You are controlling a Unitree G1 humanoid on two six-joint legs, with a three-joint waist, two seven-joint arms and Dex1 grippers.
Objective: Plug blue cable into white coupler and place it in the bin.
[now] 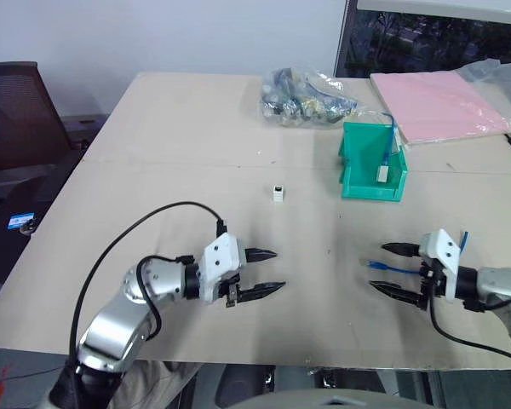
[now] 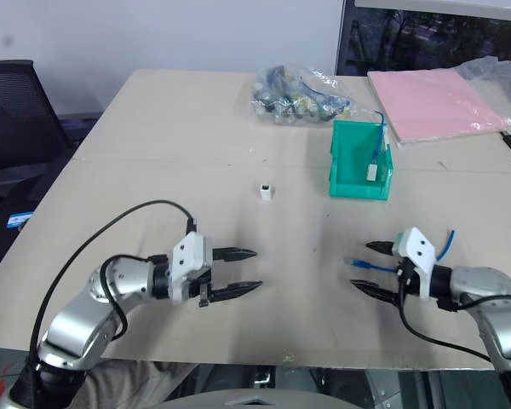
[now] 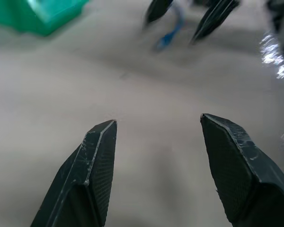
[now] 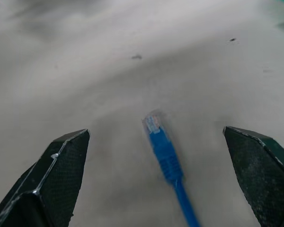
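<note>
Head stereo overlooking table (image 1: 196, 128), wrist cameras close

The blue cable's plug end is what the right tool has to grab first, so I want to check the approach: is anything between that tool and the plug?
Nothing visible. The right tool is open, and the blue cable lies on the bare table in the gap, its plug end apart from both fingers.

Table (image 1: 196, 128): coupler (image 1: 278, 192) mid, bin (image 1: 372, 162) to its right with a cable and coupler inside. Bag (image 1: 307, 96) behind, between the two; sheet (image 1: 439, 102) far right-back. Cable (image 1: 392, 267) near right edge, between right gripper (image 1: 390, 271) fingers. Left gripper (image 1: 268, 272) front-left of coupler, facing right gripper.
</note>
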